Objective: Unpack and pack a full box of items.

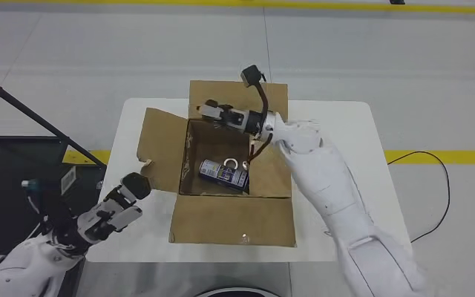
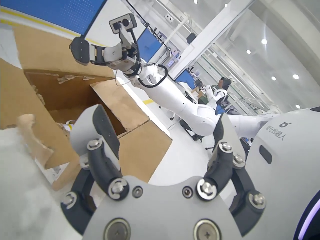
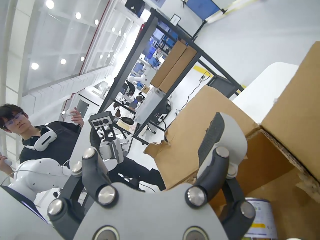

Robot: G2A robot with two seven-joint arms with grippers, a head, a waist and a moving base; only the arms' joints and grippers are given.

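1. While the right gripper (image 1: 210,111) is hanging above the far edge of the open cardboard box (image 1: 230,219), its fingers (image 3: 217,128) are standing wide apart and holding nothing.
2. From the left wrist view, that same right gripper (image 2: 80,51) is showing above the box (image 2: 42,48), clear of the cardboard and pointing across the opening.
3. Inside the box, a can (image 1: 223,173) with a blue and white label is lying on its side on the bottom, towards the near wall.
4. From the right wrist view, the can (image 3: 260,216) is appearing below the right gripper (image 3: 157,128), well apart from it, with the box (image 3: 190,131) walls rising around it.
5. All box flaps except the right one are lying folded outward, and the box is sitting in the middle of the white table (image 1: 334,134).
6. Over the near left corner of the table, the left gripper (image 1: 136,185) is hovering just beside the box's left flap, not touching it.
7. Its fingers (image 2: 100,121) are also spreading wide, with nothing between them, as the left gripper (image 2: 160,116) is facing the box.
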